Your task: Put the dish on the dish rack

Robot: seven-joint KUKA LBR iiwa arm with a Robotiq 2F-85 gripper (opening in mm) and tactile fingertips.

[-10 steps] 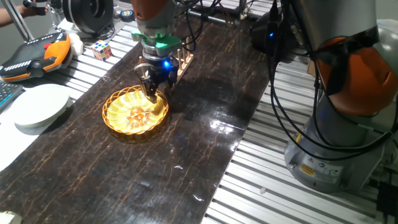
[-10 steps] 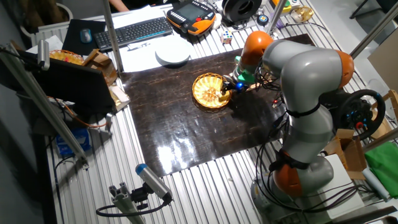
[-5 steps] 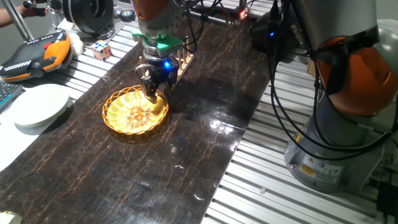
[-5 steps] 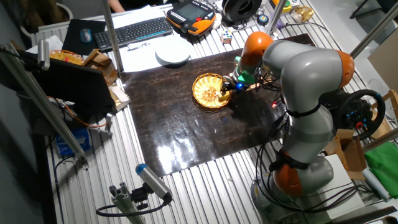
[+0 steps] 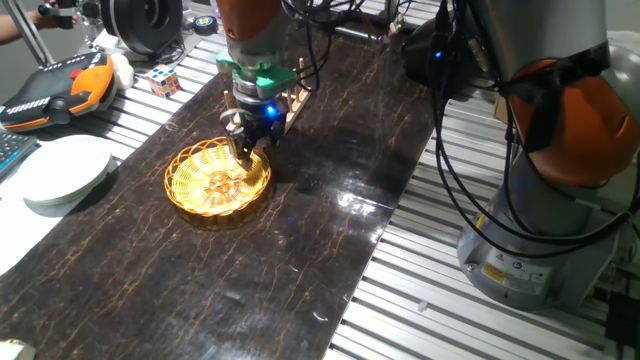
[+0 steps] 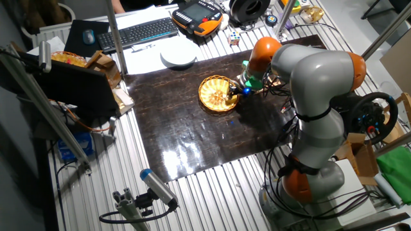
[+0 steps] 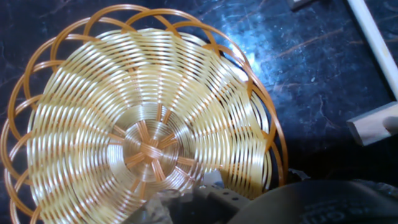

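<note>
A: Where does the dish (image 5: 217, 177) lie?

B: In one fixed view it sits flat on the dark marbled mat (image 5: 300, 230), left of the frame's centre. The other fixed view has the dish (image 6: 217, 94) in the upper middle of the frame, on the same mat (image 6: 192, 138). The hand view is nearly filled by it: the woven spiral of the dish (image 7: 124, 118) with its looped rim takes the left and middle of the picture.

A: And the gripper (image 5: 243, 147)?

B: It hangs from the arm in the upper middle of one fixed view, a blue light glowing on its body, with the fingertips down at the dish's rim on the side nearest the dish rack (image 5: 296, 102). Whether the fingers pinch that rim cannot be told from these views. In the hand view only a dark, blurred part of the hand shows along the bottom edge.

A: The rack itself?

B: It stands just behind the gripper in one fixed view, mostly hidden by it; pale wooden pieces of the rack (image 7: 376, 121) show at the right edge of the hand view.

A: Anything else nearby?

B: A white plate (image 5: 62, 170) rests at the left edge, off the mat, well apart from the dish.
</note>
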